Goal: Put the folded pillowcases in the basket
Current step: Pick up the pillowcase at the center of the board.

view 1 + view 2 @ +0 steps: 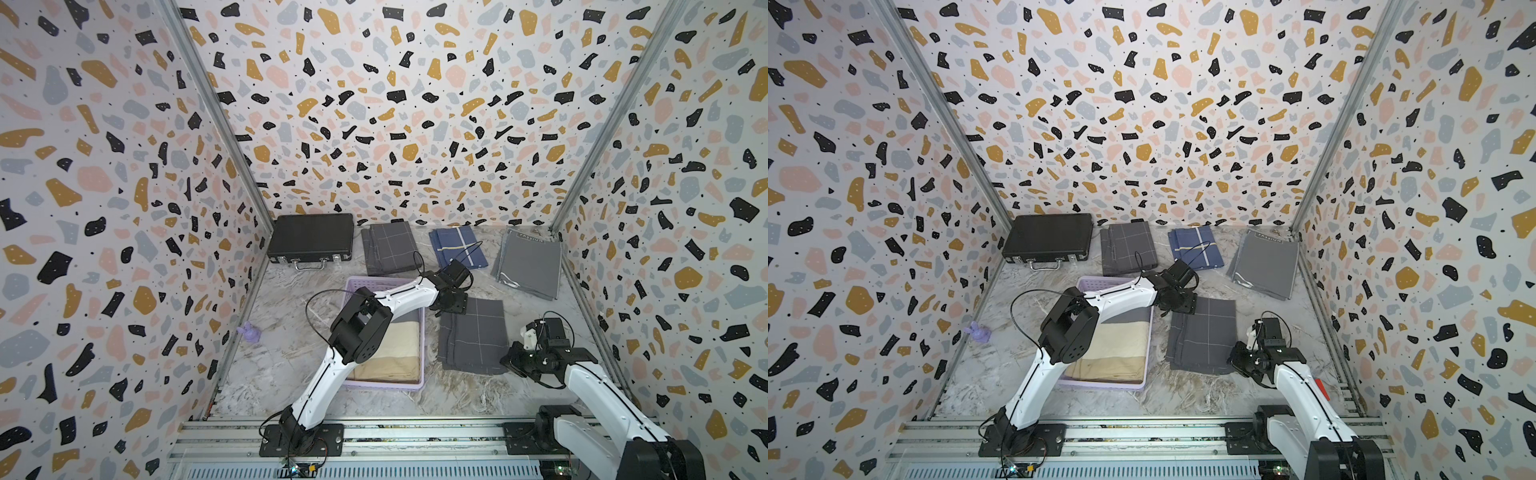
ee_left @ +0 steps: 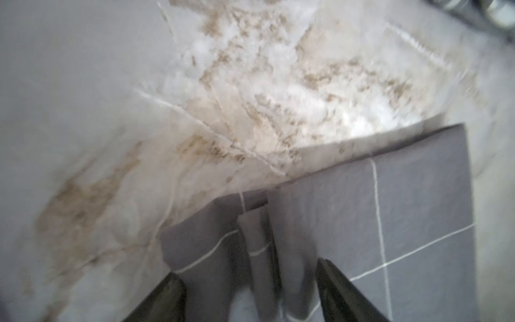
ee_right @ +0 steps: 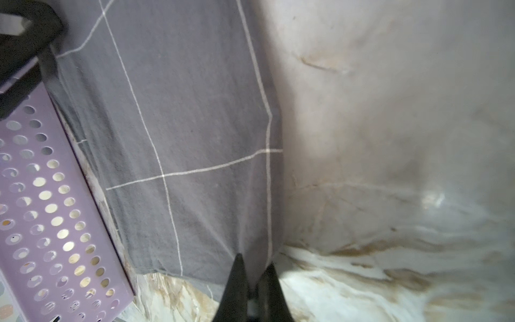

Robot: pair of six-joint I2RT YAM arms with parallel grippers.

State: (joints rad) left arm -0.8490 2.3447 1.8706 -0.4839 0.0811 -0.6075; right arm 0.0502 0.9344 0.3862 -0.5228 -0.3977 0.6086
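Grey cotton with thin white checks: in both top views the pillowcase (image 1: pixel 473 336) lies folded flat on the marble table (image 1: pixel 270 365), just beside the basket (image 1: pixel 384 385) and not in it. The left pincer (image 1: pixel 449 305) sits at the pillowcase's far corner, the one nearest the basket. The right pincer (image 1: pixel 514 360) is at the near corner on the opposite side. The basket holds a folded beige cloth (image 1: pixel 386 349) with a grey band, which covers most of its floor. A black briefcase (image 1: pixel 311 239) lies closed at the back, well apart.

In the left wrist view the left pincer (image 2: pixel 246 269) stands open. Its fingers are on either side of a bunched ridge of the pillowcase (image 2: pixel 418 209), and as far as I can tell they are not pressing it.

In the right wrist view the right pincer (image 3: pixel 254 260) is closed and appears to pinch the corner of the pillowcase (image 3: pixel 181 125). The basket wall (image 3: pixel 55 209) is full of holes, with pale cloth showing through.

The pillowcase looks light, soft and limp. It will probably sag and unfold if lifted by one point, so pinching opposite corners through all layers seems the best hold.
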